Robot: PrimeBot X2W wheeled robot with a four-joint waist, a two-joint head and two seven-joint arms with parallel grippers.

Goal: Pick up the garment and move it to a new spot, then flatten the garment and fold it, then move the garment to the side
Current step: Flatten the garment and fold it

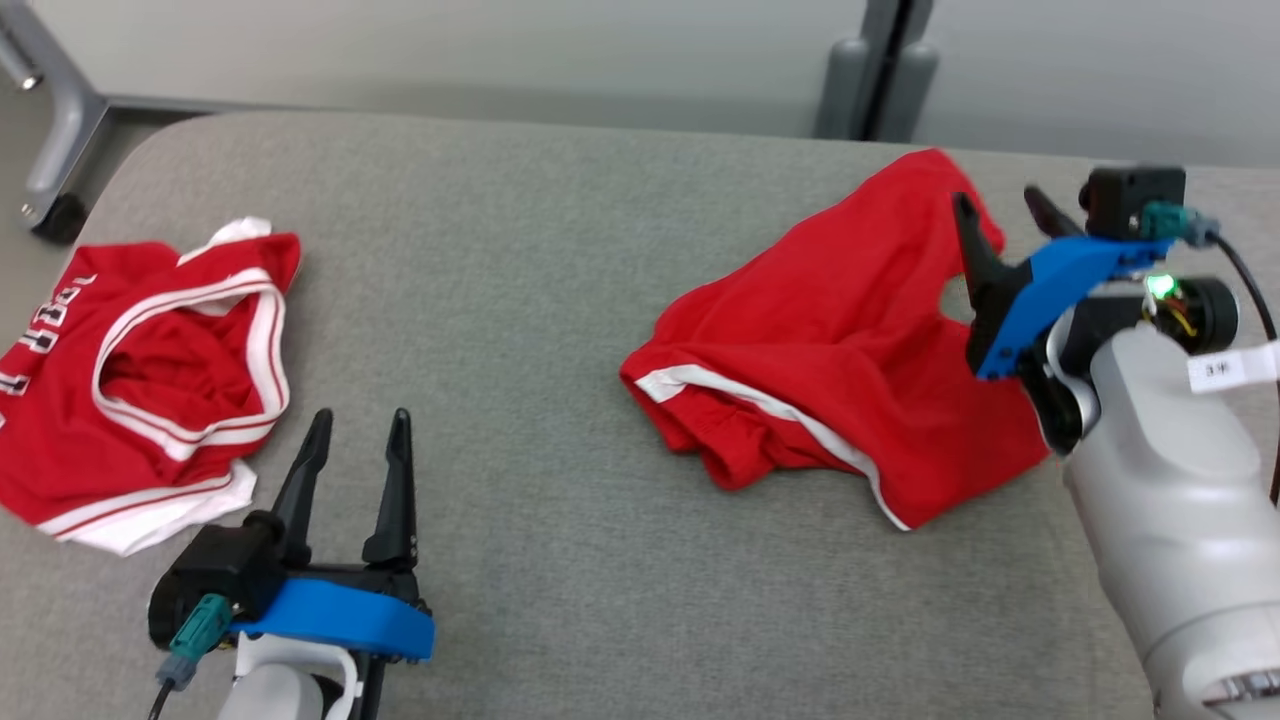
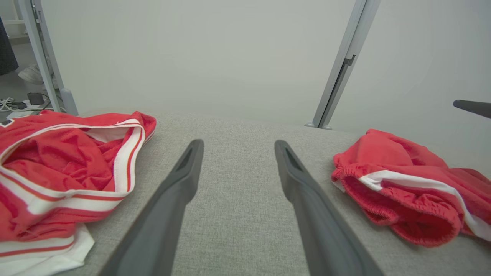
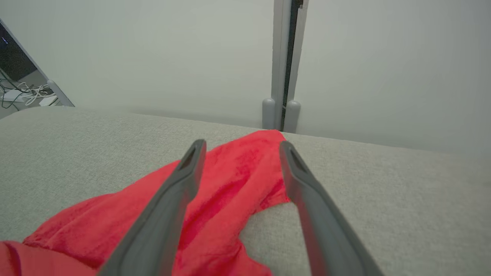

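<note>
Right gripper (image 1: 997, 197) over red shorts (image 1: 830, 340) — fingers (image 3: 180, 180) spread.

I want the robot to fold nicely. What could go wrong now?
The shorts lie bunched, so the open right gripper over them might pinch several layers and they may not spread flat. Their top corner sits near the far edge of the table and could slip over. The open left gripper is close to the jersey and might snag it.
</note>
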